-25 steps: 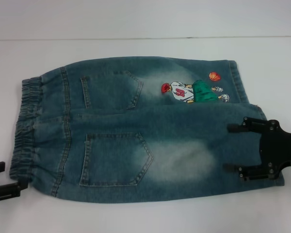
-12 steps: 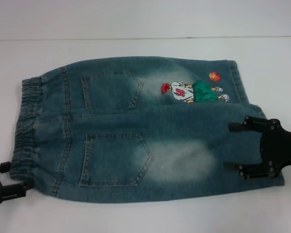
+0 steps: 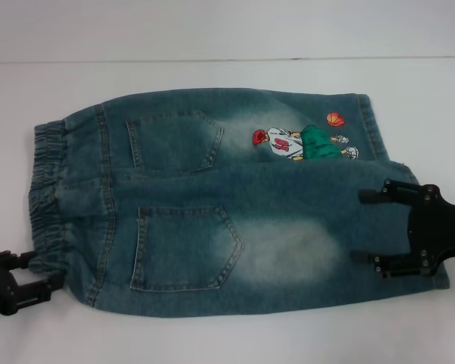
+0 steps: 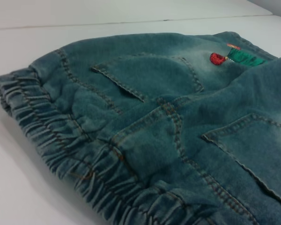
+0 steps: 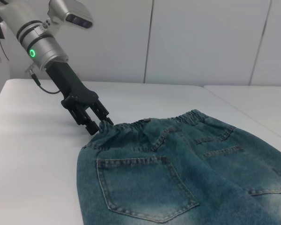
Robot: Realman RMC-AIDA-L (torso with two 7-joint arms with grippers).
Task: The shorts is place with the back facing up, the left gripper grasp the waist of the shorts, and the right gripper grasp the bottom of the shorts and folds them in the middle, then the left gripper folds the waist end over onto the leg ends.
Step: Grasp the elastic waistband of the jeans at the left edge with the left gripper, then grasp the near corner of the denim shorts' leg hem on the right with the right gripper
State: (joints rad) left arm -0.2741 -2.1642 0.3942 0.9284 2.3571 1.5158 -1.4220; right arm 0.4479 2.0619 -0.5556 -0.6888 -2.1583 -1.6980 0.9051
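The denim shorts (image 3: 212,197) lie flat with the back pockets up, the ruffled waist (image 3: 45,189) to the left and the leg ends (image 3: 375,129) to the right. An embroidered basketball player (image 3: 299,142) marks the far leg. My left gripper (image 3: 45,269) is at the near corner of the waist, open, its fingertips straddling the elastic edge. The right wrist view shows the left gripper (image 5: 100,123) touching that same corner. My right gripper (image 3: 362,228) hovers over the near leg close to its hem, its fingers spread wide. The left wrist view is mostly filled by the back of the shorts seen close up.
The shorts rest on a plain white table (image 3: 227,334) whose far edge (image 3: 212,59) runs across the back. White wall panels (image 5: 201,42) stand beyond the table in the right wrist view.
My left gripper has moved right to the waist's near corner and nudged the near side of the shorts slightly to the right. The right gripper has barely moved.
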